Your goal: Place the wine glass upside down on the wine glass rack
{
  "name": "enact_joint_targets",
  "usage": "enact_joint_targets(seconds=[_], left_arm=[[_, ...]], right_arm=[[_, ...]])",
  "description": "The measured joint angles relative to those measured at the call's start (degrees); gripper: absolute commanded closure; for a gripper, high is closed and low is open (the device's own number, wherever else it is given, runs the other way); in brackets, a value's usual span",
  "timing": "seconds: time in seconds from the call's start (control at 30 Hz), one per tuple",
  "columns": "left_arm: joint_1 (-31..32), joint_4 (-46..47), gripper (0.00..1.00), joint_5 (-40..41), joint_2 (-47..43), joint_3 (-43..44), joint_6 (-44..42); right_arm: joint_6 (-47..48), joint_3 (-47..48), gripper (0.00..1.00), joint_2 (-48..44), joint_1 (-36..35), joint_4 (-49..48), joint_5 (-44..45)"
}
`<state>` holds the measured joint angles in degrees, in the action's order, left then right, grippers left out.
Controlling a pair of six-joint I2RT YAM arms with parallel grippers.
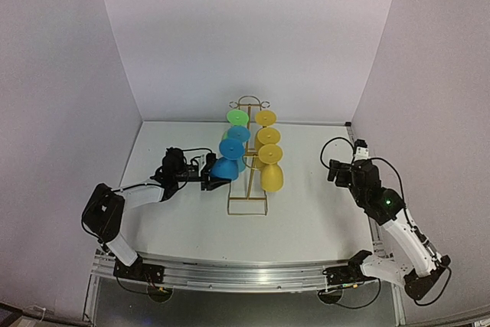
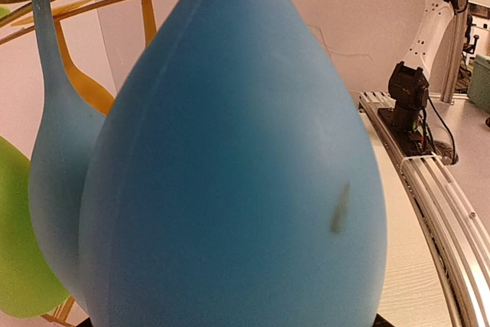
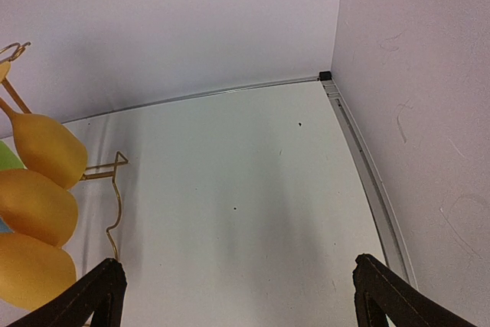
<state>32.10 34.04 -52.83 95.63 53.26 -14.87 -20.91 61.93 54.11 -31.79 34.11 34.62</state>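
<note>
Two tools are in view: the left tool (image 1: 212,176) clasps the inverted blue wine glass (image 1: 225,168) at the left side of the wine glass rack (image 1: 246,213), mid-desk (image 1: 306,220). The right tool (image 3: 236,266) gapes wide, empty, near the right edge.

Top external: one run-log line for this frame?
left gripper around blue wine glass bowl, grip unclear | glass inverted at wine glass rack left side | right gripper open, empty, away from rack

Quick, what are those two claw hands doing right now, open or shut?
Left gripper: closed, holding the blue wine glass.
Right gripper: open, holding nothing.
</note>
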Motion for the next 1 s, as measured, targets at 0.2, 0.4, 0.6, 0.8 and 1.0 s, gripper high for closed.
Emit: enact_joint_targets(seconds=[0.2,0.4,0.6,0.8,1.0], left_arm=[[0.32,-1.10,0.60,0.05,1.49,0.75,-0.35],[0.75,-2.17,0.59,0.30,2.58,1.02,-2.61],[1.16,-2.37,0.37,0.28,3.66,1.08,-4.91],[1.30,-1.59,0.05,0.13,4.22,1.06,-6.37],[1.65,-1.60,0.00,0.08,4.51,1.00,-7.67]], right_arm=[[0.00,-0.32,0.02,-0.90,0.00,-0.03,0.01],[-0.10,-1.28,0.02,-2.35,0.00,0.05,0.12],[-0.15,-1.36,0.02,-2.56,0.00,0.03,0.11],[-0.06,-1.35,0.02,-1.76,0.00,0.02,-0.07],[0.14,-1.29,0.02,-0.59,0.00,0.04,-0.70]])
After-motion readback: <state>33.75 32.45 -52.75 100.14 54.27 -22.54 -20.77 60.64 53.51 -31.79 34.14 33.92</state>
